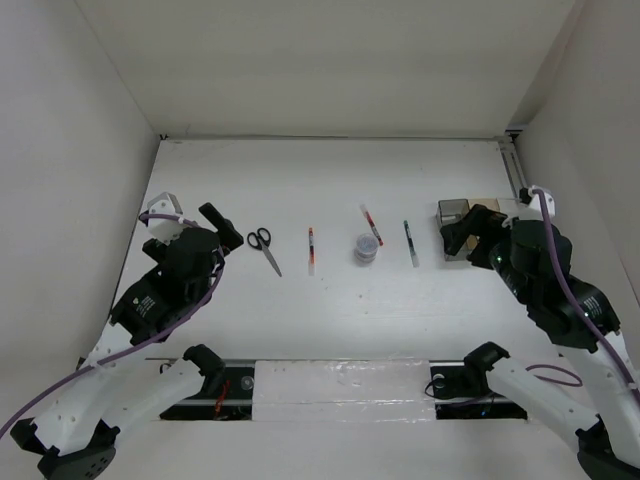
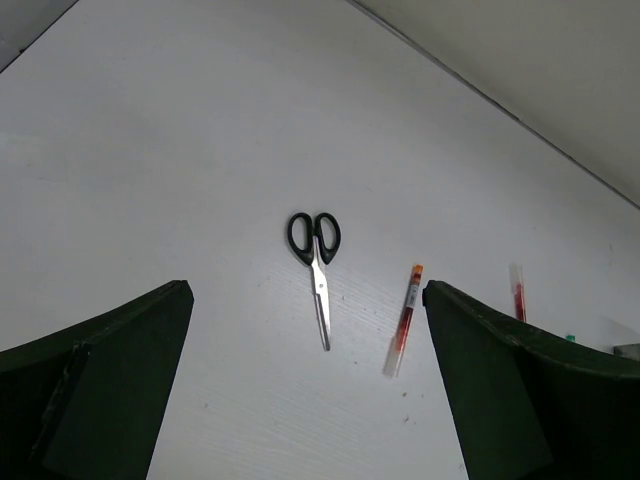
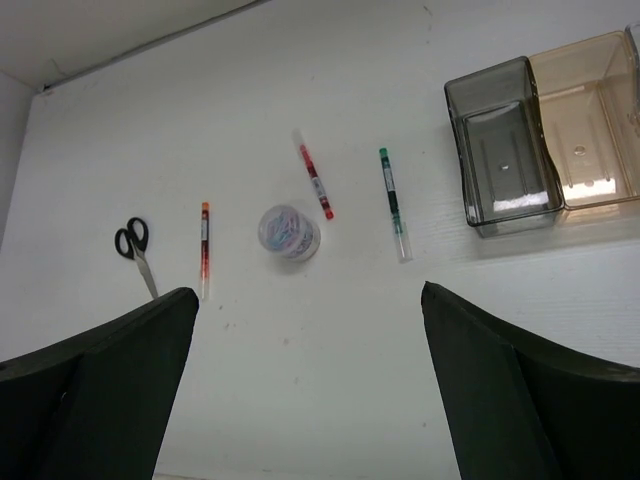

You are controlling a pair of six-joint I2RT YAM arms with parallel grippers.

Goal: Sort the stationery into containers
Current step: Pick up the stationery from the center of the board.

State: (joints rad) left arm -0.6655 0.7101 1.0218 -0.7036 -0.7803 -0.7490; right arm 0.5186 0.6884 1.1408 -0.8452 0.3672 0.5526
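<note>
Five pieces of stationery lie in a row across the middle of the overhead view. From the left:

- closed black-handled scissors (image 1: 264, 248), with the grey blades pointing to the lower right
- a red-and-white pen (image 1: 311, 249) lying vertically
- a small round clear tub of paper clips (image 1: 366, 248)
- a second red-and-white pen (image 1: 371, 224), slanted just above the tub
- a dark green pen (image 1: 410, 243)

At the right stands the desk organizer (image 3: 545, 130). Its dark grey compartment (image 3: 505, 150) adjoins a tan compartment (image 3: 585, 120).

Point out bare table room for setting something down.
Bare: the strip from the stationery row to the back wall, and the strip toward the arm bases. Crowded: round clear tub of paper clips, thin red-and-white pen, dark green pen.
</note>
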